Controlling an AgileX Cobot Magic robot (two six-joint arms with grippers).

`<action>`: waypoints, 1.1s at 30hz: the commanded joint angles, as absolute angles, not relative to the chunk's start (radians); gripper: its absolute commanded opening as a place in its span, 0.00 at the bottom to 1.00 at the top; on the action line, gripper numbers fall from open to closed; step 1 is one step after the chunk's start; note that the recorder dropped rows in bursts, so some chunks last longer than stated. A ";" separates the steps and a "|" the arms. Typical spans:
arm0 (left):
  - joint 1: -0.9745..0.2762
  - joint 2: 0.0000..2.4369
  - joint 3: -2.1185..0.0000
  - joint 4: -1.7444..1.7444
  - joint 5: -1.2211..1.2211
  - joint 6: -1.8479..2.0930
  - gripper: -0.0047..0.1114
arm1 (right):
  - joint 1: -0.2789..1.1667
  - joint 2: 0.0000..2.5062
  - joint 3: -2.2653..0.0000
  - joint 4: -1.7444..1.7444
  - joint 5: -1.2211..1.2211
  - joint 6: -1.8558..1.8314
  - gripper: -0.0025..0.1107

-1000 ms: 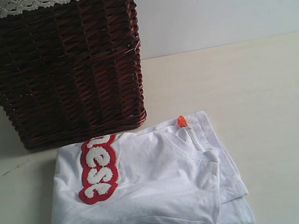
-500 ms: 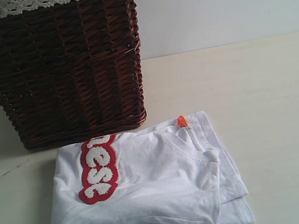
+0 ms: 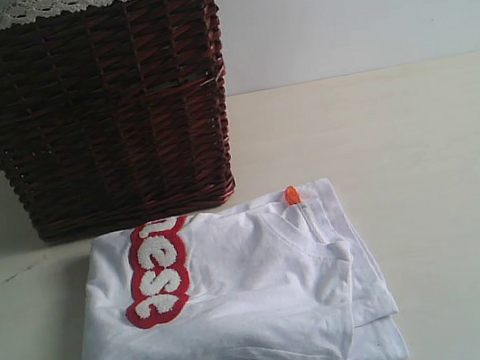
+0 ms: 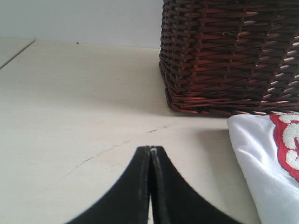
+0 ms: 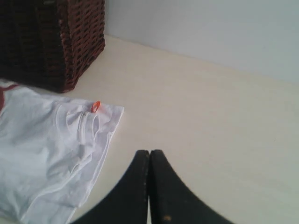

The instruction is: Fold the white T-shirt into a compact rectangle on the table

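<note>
The white T-shirt (image 3: 241,299) lies folded into a rough rectangle on the table (image 3: 437,158), just in front of the basket. Its red band with fuzzy white letters (image 3: 156,271) faces up at the left, and a small orange tag (image 3: 291,194) sits at the far right corner. In the left wrist view the shirt's edge (image 4: 266,163) shows off to one side of my left gripper (image 4: 150,148), which is shut and empty over bare table. My right gripper (image 5: 149,152) is also shut and empty, apart from the shirt (image 5: 42,154). Neither gripper shows in the exterior view.
A dark red-brown wicker basket (image 3: 92,112) with lace trim stands at the back left, right behind the shirt. A pale wall (image 3: 359,6) runs along the table's far edge. A thin crack line (image 4: 117,147) marks the tabletop near the left gripper.
</note>
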State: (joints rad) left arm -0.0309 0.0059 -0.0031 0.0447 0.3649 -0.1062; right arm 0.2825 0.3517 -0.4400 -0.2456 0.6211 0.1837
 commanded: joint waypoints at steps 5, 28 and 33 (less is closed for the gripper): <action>-0.028 0.000 0.000 0.049 0.355 -0.108 0.04 | -0.024 0.305 -0.324 -0.133 0.426 0.184 0.02; -0.028 0.000 0.000 0.049 0.355 -0.110 0.04 | -0.189 0.000 0.000 -0.061 0.320 0.185 0.02; -0.028 0.000 0.000 0.049 0.355 -0.110 0.04 | -0.187 0.000 0.000 -0.051 0.354 0.185 0.02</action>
State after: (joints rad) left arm -0.0309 0.0059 -0.0031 0.0447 0.3649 -0.1062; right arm -0.1817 0.0067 -0.0052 -0.0543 0.3522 0.1857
